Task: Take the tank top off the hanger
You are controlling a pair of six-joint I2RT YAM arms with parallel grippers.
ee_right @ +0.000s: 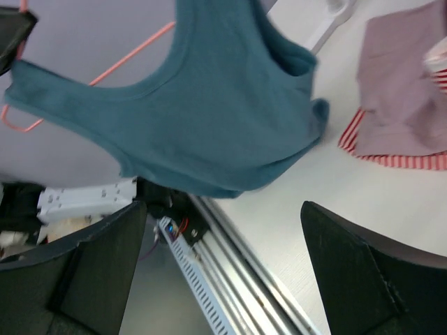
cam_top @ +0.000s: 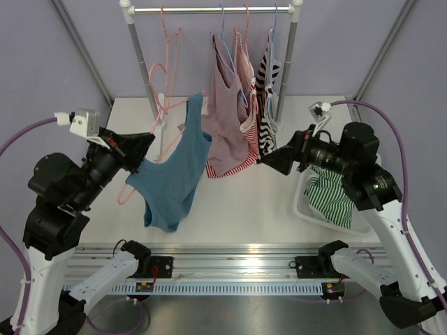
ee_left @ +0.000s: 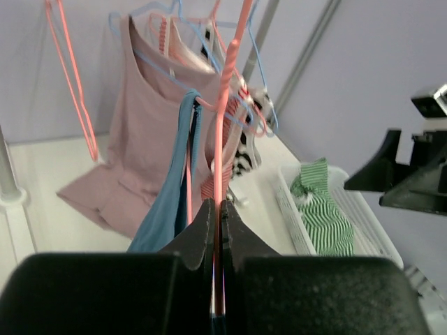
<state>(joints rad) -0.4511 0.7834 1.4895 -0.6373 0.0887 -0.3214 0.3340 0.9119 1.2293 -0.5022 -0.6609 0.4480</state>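
Top external shows pink top (cam_top: pixel 225 132) beside tank top (cam_top: pixel 174 174).

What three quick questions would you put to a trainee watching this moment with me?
1. True or false: the left hand is shut on the pink hanger.
2. Fill in: the right hand is ___.
3. The blue tank top hangs from: A the pink hanger, B the right hand, C both hands.
Key: 1 true; 2 open; 3 A.
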